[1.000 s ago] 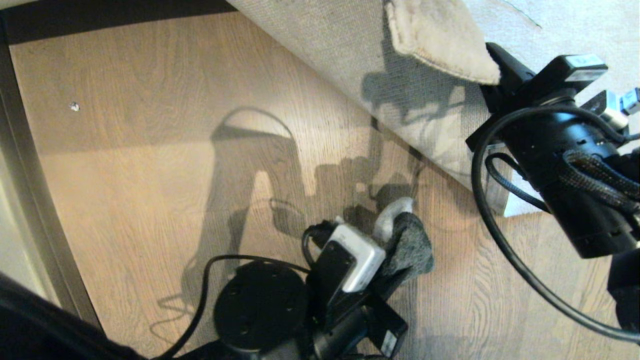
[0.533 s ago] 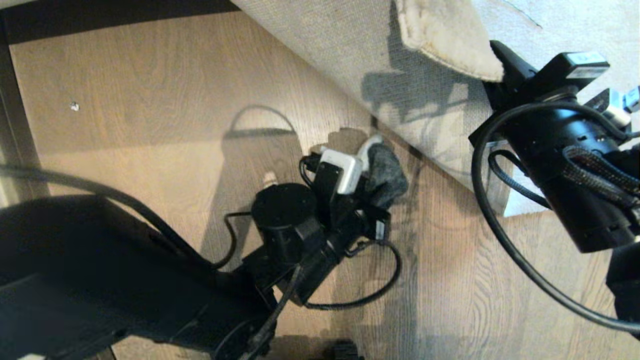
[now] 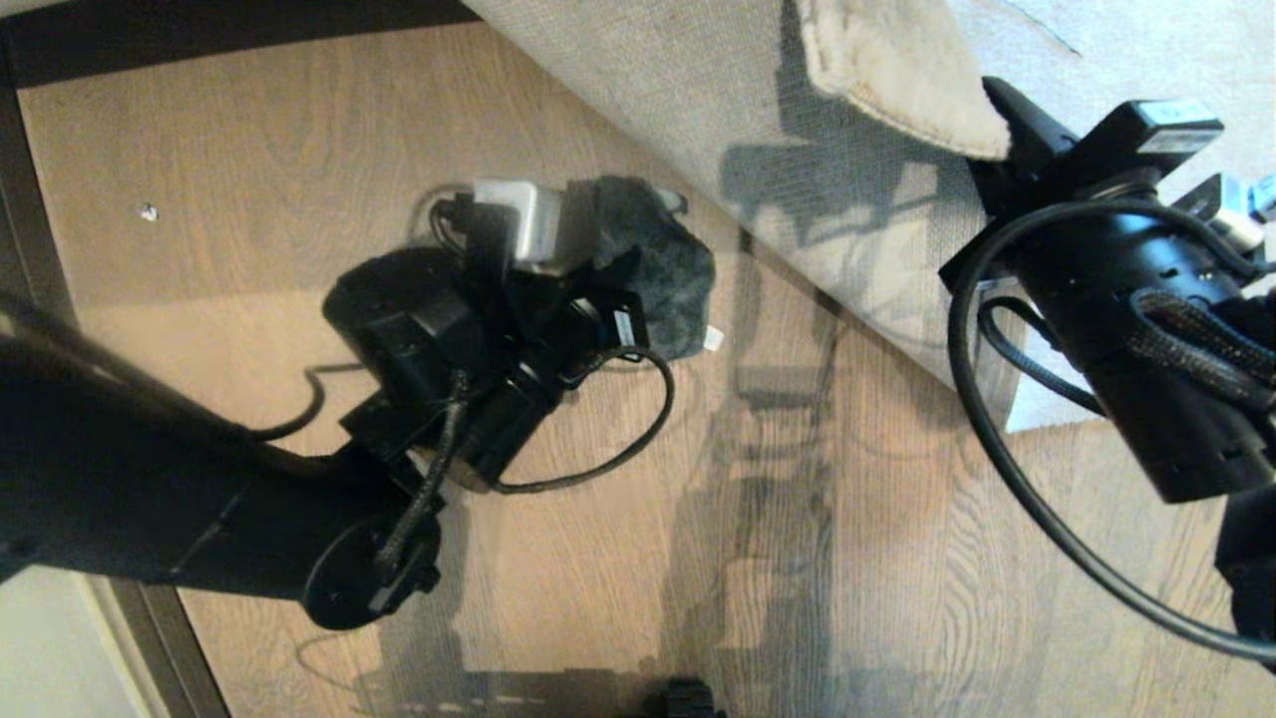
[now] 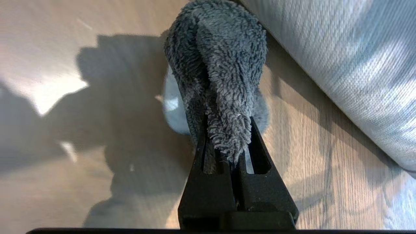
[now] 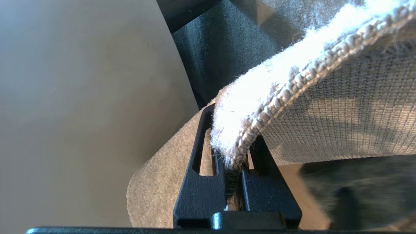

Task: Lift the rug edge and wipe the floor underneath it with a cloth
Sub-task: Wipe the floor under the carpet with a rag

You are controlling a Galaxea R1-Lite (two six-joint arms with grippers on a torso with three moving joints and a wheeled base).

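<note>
The rug (image 3: pixel 718 110) is folded back, its woven beige backing facing up over the brown plank floor (image 3: pixel 249 130). My right gripper (image 3: pixel 997 120) is shut on the rug's edge and holds it raised; in the right wrist view (image 5: pixel 232 152) the pile and stitched hem (image 5: pixel 260 107) sit pinched between the fingers. My left gripper (image 3: pixel 608 249) is shut on the dark fuzzy cloth (image 3: pixel 658 269), which rests on the floor beside the rug's fold. From the left wrist camera the cloth (image 4: pixel 221 74) bunches out of the jaws (image 4: pixel 227 146), with the rug backing (image 4: pixel 341 65) close alongside.
A dark baseboard strip (image 3: pixel 199 30) runs along the far side of the floor, and another dark strip (image 3: pixel 30 229) along the left. A small pale speck (image 3: pixel 149 211) lies on the planks. The right arm's cable (image 3: pixel 997 449) loops over the floor.
My left arm has swept the cloth across the floor, away from the robot and leftward, along the rug's fold. The right gripper and the lifted rug edge have kept still.
</note>
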